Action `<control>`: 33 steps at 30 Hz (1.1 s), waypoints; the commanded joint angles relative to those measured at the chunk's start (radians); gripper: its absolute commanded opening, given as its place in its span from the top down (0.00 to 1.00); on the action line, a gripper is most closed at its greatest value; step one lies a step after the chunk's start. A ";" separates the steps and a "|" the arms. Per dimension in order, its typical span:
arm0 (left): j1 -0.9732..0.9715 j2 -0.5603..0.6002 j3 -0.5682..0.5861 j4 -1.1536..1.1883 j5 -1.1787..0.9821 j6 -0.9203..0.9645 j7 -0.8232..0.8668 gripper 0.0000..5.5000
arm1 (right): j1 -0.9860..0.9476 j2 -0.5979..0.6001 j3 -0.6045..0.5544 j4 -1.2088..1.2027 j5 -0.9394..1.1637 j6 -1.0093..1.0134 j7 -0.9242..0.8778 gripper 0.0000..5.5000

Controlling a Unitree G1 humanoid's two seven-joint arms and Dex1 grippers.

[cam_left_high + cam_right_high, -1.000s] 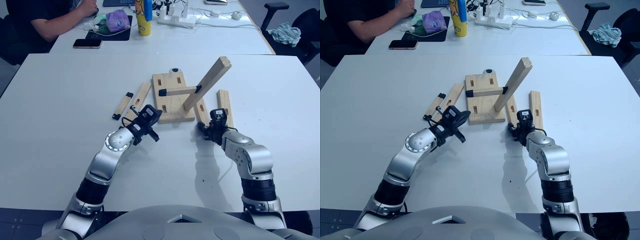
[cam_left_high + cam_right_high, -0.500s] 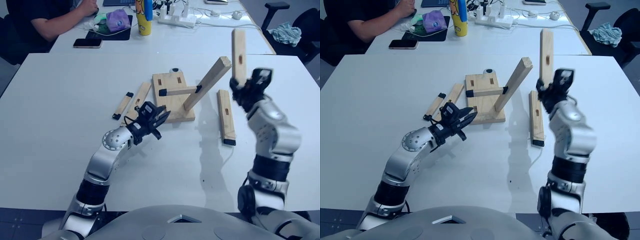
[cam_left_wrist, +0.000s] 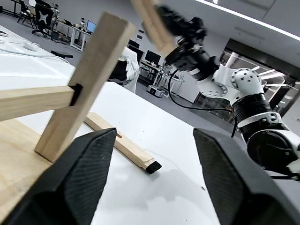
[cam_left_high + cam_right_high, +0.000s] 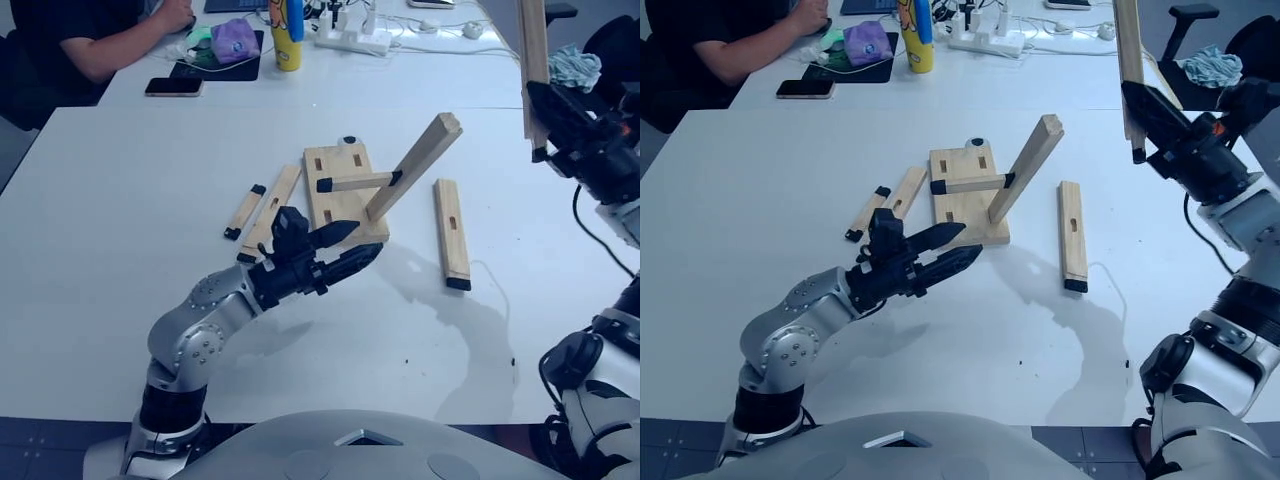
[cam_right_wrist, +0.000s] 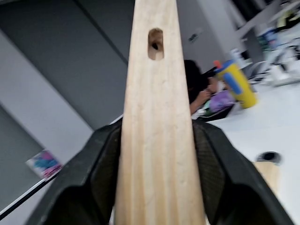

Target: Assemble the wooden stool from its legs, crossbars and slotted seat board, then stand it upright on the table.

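Clamps a slotted wooden leg (image 4: 1128,50) upright in the right pincer (image 4: 1145,115), high above the right side of the table (image 4: 760,180). Holds the left pincer (image 4: 970,240) with fingers (image 4: 943,236) apart, raised beside the near edge of the seat board (image 4: 960,205). On that board, a tilted leg (image 4: 1025,165) with a crossbar (image 4: 968,184); beside it, flat, a spare leg (image 4: 1071,235).

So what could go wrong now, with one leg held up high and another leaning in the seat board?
1. The right fingers grip the held leg near its lower end, so its long upper part may swing or slip.
2. The leaning leg is not square in the seat board. The open left fingers, close beside the board, could knock it loose.
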State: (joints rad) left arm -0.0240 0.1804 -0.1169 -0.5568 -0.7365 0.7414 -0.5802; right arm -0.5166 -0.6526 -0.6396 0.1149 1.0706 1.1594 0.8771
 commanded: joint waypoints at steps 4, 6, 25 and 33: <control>0.006 0.034 0.075 -0.029 -0.163 0.072 0.035 0.26 | 0.113 -0.099 0.106 -0.145 0.148 0.147 0.185 0.62; 0.007 0.034 0.101 -0.041 -0.242 0.093 0.049 0.26 | 0.176 -0.105 0.187 -0.202 0.103 0.116 0.232 0.62; -0.107 0.183 0.167 0.075 -0.659 0.208 0.124 0.26 | 0.383 -0.122 0.423 -0.315 0.098 0.049 0.476 0.62; -0.129 0.185 0.165 0.054 -0.717 0.196 0.134 0.26 | 0.410 -0.138 0.527 -0.343 0.006 -0.045 0.519 0.62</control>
State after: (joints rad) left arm -0.1342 0.3577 0.0505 -0.4884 -1.4316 0.9413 -0.4548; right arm -0.1043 -0.7700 -0.1316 -0.2081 1.1006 1.1424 1.3789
